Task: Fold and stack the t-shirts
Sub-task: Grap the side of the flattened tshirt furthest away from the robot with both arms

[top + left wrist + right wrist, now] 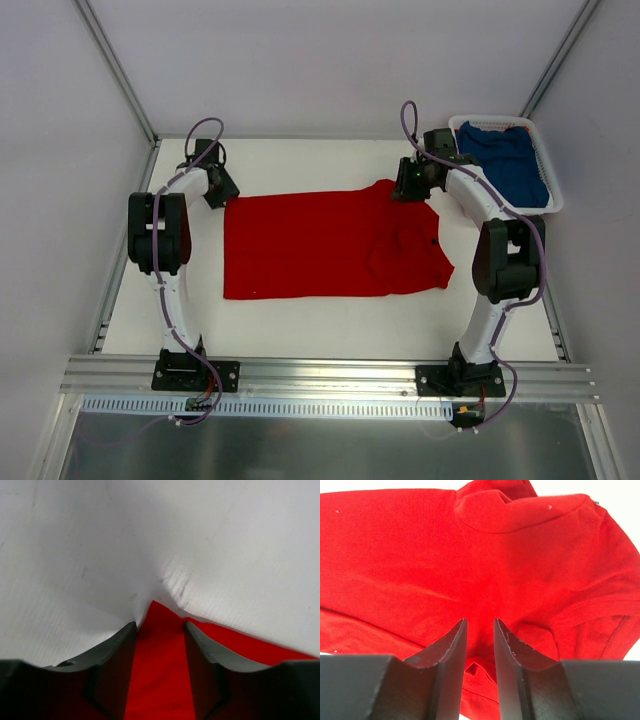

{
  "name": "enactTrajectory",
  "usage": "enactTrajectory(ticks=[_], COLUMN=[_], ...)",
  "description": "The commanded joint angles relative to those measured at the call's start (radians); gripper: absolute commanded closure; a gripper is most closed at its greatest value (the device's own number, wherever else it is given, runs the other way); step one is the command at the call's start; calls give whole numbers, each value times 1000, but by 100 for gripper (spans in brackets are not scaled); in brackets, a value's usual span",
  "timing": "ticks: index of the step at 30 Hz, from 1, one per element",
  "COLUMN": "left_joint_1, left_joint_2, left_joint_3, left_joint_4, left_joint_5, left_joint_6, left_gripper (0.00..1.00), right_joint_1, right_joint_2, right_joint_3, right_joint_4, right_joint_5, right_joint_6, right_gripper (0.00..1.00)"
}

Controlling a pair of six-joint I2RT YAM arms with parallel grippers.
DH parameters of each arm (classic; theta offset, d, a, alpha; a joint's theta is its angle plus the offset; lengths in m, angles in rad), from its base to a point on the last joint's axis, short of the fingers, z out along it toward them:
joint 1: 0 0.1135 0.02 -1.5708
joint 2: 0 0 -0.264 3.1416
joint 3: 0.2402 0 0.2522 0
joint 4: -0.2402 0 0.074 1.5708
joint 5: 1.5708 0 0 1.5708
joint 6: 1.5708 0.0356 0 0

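The red t-shirt (320,245) lies spread flat across the middle of the white table, with its collar end to the right. My left gripper (222,195) is at the shirt's far left corner. In the left wrist view that red corner (160,670) fills the gap between the jaws of this gripper (160,625), which is closing on it. My right gripper (405,190) is at the far right edge near the sleeve. Its jaws (480,621) are part open above the red cloth (420,545). The blue t-shirt (510,160) lies crumpled in the basket.
A white slatted basket (470,122) stands at the back right corner, beside the right arm. Metal frame posts rise at both back corners, and a rail runs along the near edge by the arm bases. The white table cover (175,587) is puckered just beyond the left fingertips.
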Motion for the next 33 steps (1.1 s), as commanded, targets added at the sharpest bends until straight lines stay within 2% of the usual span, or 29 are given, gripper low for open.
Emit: enactTrajectory(ticks=[1,11,21,33], left_joint_1=[40,54,53,54], left_joint_2=[-8,21,50,75], left_joint_3=[-33,2,51,86], left_joint_4=[-61,-87,-90,-95], left_joint_5=[-7,8,26,52], left_joint_6=[-46,-58,-46,-30], left_gripper=[61,73,63,68], right_joint_1=[3,3,3,3], right_joint_2=[-12,-29,-29,-32], right_joint_3=[15,4,7,9], right_joint_4=[38,41,41,41], right_joint_5=[-42,-42,-45,-47], right_joint_6=[16,8,-2,1], right_gripper=[70,69,69,70])
